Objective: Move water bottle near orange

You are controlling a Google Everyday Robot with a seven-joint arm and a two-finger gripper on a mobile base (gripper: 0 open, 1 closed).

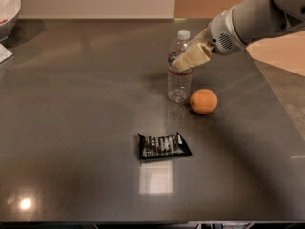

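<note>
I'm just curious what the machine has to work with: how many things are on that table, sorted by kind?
Bottles: 1, the water bottle, with the gripper at its label
Fruit: 1, the orange
Wrappers: 1, the black snack wrapper
Bowls: 1, the white bowl, far left
Total: 4, not counting a cropped white scrap at left
</note>
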